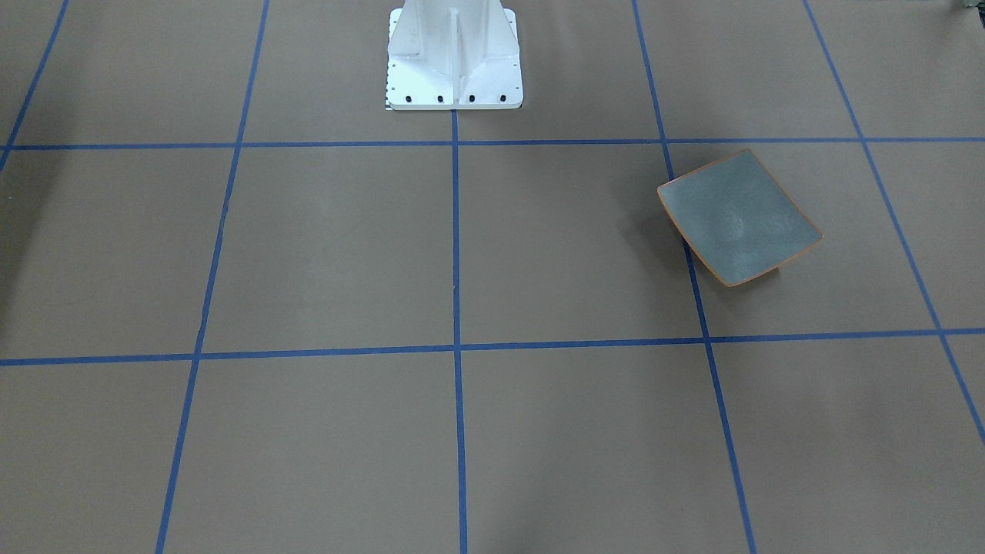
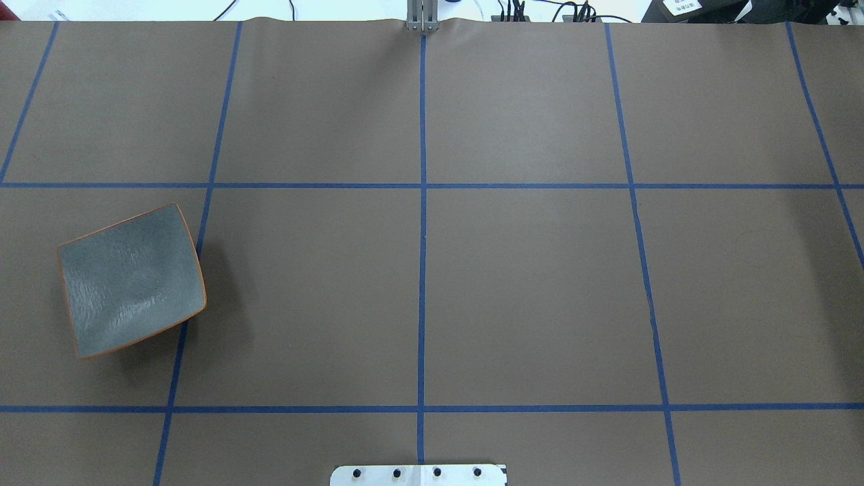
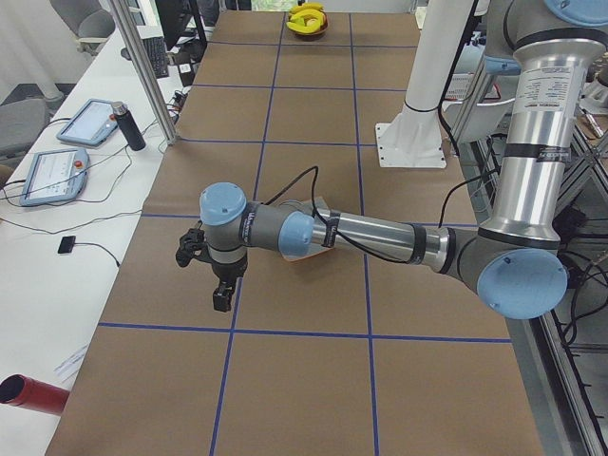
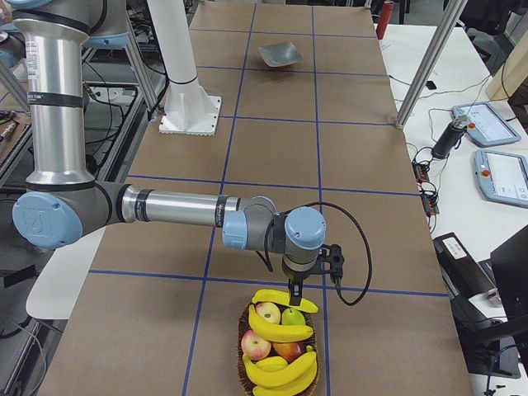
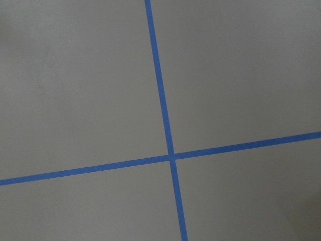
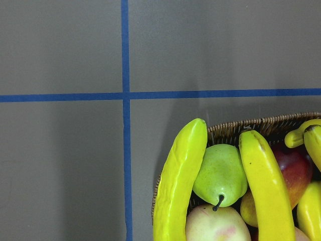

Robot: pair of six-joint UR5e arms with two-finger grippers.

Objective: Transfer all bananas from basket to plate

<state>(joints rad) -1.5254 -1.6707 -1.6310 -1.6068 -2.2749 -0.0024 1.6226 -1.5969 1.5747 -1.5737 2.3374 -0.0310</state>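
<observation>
Several yellow bananas lie in a wicker basket at the table's right end, on top of other fruit. In the right wrist view one banana crosses the basket rim. My right gripper hangs just over the basket's far edge, above the topmost banana; it is open. The grey-blue plate sits bare on the table's left side. My left gripper hovers over the table beside the plate, open.
A green pear and red apples share the basket with the bananas. The white robot base stands at the table's near middle edge. Blue tape lines grid the brown table. Tablets and cables lie on the side desk.
</observation>
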